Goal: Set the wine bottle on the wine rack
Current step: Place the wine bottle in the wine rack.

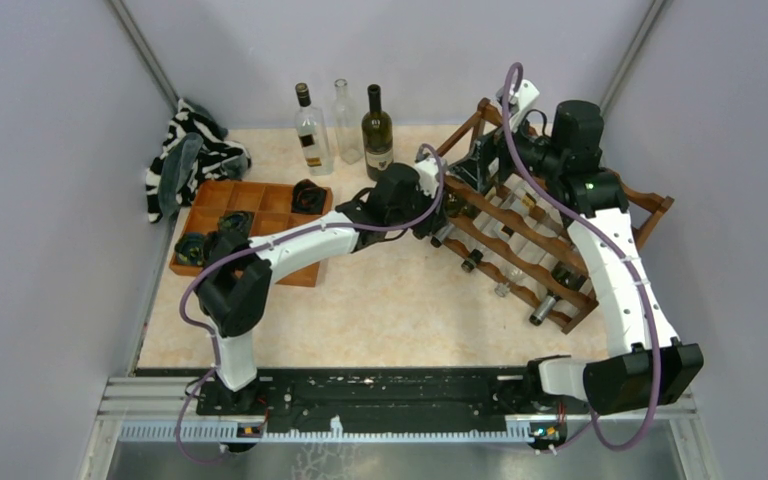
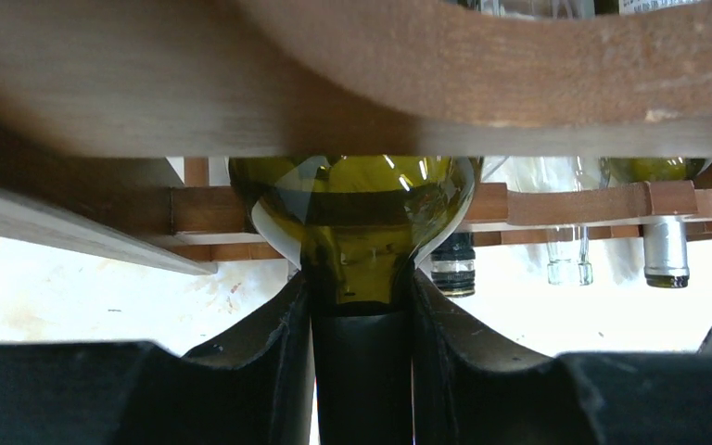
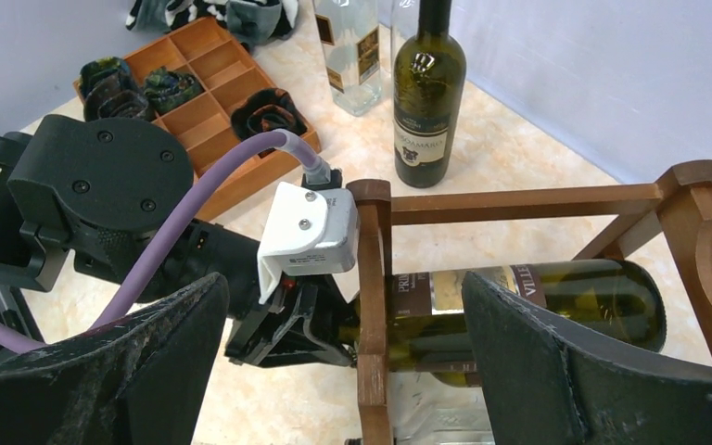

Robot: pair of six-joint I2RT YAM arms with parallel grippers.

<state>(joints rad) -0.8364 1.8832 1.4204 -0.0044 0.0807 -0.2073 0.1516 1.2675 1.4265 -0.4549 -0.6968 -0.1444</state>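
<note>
Pale grey-lilac walls (image 1: 30,200) on three sides; beige marbled tabletop (image 1: 390,310); metal corner posts (image 1: 145,45); even, soft light.

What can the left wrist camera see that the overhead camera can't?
Only the left wrist view shows the grip itself: the left gripper shut on the dark neck of the green wine bottle, whose shoulder sits just under a wooden rail. Only the overhead view shows a dark bottle standing at the back beside two clear ones, the compartment tray, the striped cloth and both arms whole. Both show the wine rack with other bottles lying in it.
</note>
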